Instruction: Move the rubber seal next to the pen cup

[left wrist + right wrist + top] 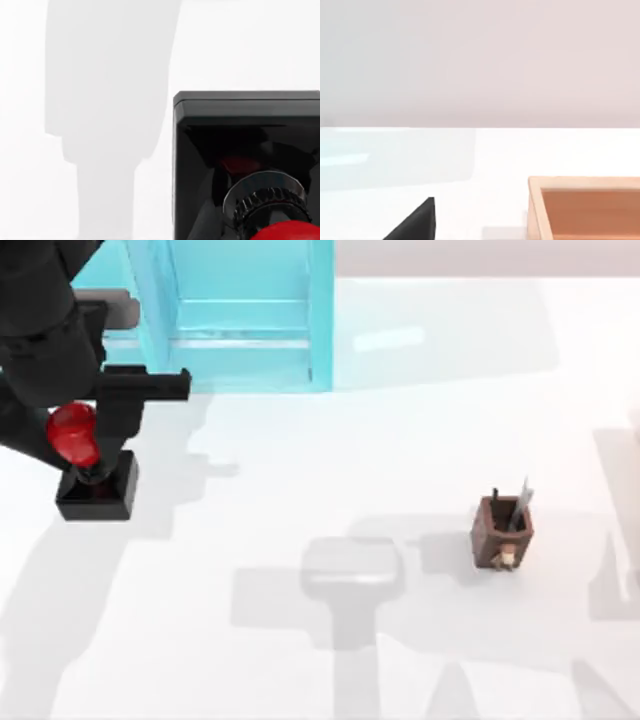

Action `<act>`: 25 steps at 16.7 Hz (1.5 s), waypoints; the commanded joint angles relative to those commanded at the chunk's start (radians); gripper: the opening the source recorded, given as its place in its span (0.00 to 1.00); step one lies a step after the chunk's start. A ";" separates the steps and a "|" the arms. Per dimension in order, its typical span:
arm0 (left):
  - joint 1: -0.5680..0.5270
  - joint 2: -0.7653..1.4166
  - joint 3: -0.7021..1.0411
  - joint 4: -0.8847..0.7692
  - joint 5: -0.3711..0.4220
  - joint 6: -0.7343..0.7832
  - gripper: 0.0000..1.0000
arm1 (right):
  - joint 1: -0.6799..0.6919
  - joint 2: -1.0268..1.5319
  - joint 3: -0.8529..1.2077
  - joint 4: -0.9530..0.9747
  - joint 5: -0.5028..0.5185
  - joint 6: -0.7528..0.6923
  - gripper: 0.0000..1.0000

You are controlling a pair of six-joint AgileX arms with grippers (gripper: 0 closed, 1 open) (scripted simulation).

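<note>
Apparently ready to carry it, the left gripper sits at the black-based, red-knobbed rubber seal; its jaw state I cannot tell, well apart from the brown wooden pen cup.

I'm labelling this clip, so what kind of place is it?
Most likely a simulated desk or office tabletop: a plain white table holding a pen cup, a rubber seal under the left gripper, and a translucent blue shelf unit at the back.
</note>
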 joint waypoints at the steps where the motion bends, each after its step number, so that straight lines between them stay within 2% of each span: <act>1: -0.001 0.000 0.001 -0.001 0.000 -0.001 0.00 | 0.000 0.000 0.000 0.000 0.000 0.000 1.00; 6: -0.003 0.015 0.011 -0.004 0.001 -0.006 0.00 | 0.000 0.000 0.000 0.000 0.000 0.000 1.00; 10: -0.077 0.144 0.163 -0.060 0.000 -0.077 0.00 | 0.000 0.000 0.000 0.000 0.000 0.000 1.00; 13: -0.171 0.306 0.383 -0.131 0.001 -0.164 0.00 | 0.000 0.000 0.000 0.000 0.000 0.000 1.00; 20: -0.419 0.731 1.023 -0.307 0.015 -0.407 0.00 | 0.000 0.000 0.000 0.000 0.000 0.000 1.00; 25: -0.544 0.926 1.302 -0.375 0.012 -0.534 0.00 | 0.000 0.000 0.000 0.000 0.000 0.000 1.00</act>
